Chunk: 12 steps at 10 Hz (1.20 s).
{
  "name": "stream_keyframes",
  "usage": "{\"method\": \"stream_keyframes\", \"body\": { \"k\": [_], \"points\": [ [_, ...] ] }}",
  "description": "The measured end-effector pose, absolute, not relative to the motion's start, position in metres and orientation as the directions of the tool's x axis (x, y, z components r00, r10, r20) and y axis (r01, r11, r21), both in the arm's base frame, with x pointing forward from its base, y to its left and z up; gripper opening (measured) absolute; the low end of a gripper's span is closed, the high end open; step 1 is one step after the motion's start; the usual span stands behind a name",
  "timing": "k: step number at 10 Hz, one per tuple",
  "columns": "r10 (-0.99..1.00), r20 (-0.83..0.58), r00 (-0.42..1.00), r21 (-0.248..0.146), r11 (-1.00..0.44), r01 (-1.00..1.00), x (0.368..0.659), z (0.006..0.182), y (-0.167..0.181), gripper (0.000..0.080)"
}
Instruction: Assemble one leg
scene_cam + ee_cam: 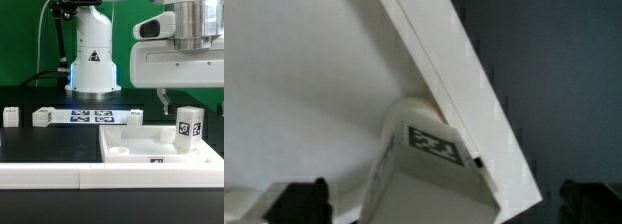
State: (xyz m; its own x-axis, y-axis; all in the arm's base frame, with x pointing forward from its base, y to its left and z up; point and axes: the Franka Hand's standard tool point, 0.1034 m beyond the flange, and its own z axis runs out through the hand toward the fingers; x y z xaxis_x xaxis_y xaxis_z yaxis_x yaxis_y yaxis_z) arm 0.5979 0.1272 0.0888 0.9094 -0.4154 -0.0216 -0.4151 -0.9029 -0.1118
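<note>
A leg (187, 124), a short white square post with a black-and-white tag, stands upright in the corner of the large white square tabletop (130, 148) at the exterior view's right. My gripper (182, 100) hangs just above it, open and empty. In the wrist view the leg (434, 150) sits between my two dark fingertips (303, 200), which stand wide apart and do not touch it; my gripper (446, 208) is centred over it. The tabletop's raised rim (446, 70) runs diagonally past the leg. Three more legs lie behind: one (10, 115), one (42, 117), one (133, 117).
The marker board (92, 115) lies flat behind the tabletop, in front of the robot base (92, 60). A white ledge (45, 175) runs along the front of the black table.
</note>
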Motion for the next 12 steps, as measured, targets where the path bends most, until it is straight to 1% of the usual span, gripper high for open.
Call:
{"method": "stream_keyframes", "body": {
  "k": [2,4,6,7,8,11,12],
  "points": [
    [-0.236,-0.001,0.972,-0.111,-0.966,-0.235,0.598,0.088,0.127,0.0649],
    [-0.005,0.027,1.000,-0.093,-0.996,-0.002,0.598,0.088,0.127,0.0649],
    [0.122,0.038,0.992,-0.084,-0.989,0.125,0.598,0.087,0.126,0.0649],
    [0.231,0.045,0.972,-0.069,-0.970,0.233,0.598,0.085,0.123,0.0649],
    [0.302,0.050,0.952,-0.062,-0.951,0.304,0.598,0.082,0.118,0.0649],
    [0.475,0.063,0.878,-0.045,-0.877,0.478,0.599,0.080,0.115,0.0649],
    [0.464,0.063,0.884,-0.047,-0.883,0.467,0.599,0.080,0.115,0.0649]
  ]
}}
